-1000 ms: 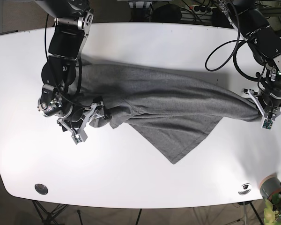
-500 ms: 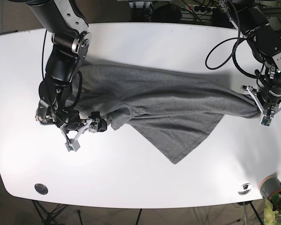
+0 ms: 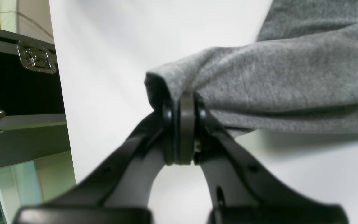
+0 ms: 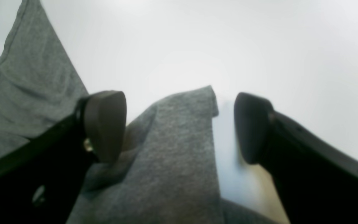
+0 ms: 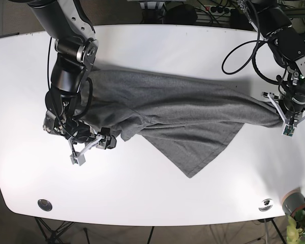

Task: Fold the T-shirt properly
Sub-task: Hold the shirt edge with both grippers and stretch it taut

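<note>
The grey T-shirt (image 5: 173, 114) lay stretched across the middle of the white table (image 5: 157, 46), one corner pointing toward the table's near edge. At the shirt's end, the left gripper (image 3: 181, 130) was clamped on a bunched fold. The right gripper (image 4: 179, 127) stood wide open, straddling the shirt's opposite corner.

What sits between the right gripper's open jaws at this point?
A corner of the gray T-shirt lies in the gap of the right gripper, with bare white table beyond it. The right wrist view shows this; neither jaw is pressing the cloth.
</note>
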Robot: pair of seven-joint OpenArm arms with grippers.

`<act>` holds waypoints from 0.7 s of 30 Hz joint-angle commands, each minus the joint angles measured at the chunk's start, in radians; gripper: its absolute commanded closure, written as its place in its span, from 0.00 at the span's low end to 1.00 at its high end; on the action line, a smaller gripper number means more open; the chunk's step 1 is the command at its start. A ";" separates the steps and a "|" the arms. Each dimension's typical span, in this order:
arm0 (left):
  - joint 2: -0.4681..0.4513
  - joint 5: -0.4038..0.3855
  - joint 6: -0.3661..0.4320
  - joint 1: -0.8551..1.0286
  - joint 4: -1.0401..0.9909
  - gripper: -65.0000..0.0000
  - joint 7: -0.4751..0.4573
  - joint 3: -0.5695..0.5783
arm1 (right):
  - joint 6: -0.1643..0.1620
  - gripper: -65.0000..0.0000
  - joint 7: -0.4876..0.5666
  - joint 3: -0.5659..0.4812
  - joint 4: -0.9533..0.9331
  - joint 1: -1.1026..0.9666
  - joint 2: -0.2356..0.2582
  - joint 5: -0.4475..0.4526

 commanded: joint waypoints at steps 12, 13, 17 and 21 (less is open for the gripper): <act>-0.013 -0.001 0.005 -0.016 0.012 1.00 -0.020 0.003 | -0.003 0.41 -0.038 -0.001 0.015 0.025 -0.009 0.017; -0.013 -0.001 0.005 -0.016 0.012 1.00 -0.020 0.003 | -0.003 0.46 -0.038 -0.001 0.015 0.027 -0.010 0.012; -0.013 -0.001 0.005 -0.016 0.012 1.00 -0.020 0.003 | -0.005 0.55 -0.036 -0.001 0.014 0.028 -0.012 0.011; -0.013 -0.001 0.005 -0.016 0.012 1.00 -0.020 0.001 | -0.006 0.62 -0.032 -0.001 0.012 0.028 -0.013 0.009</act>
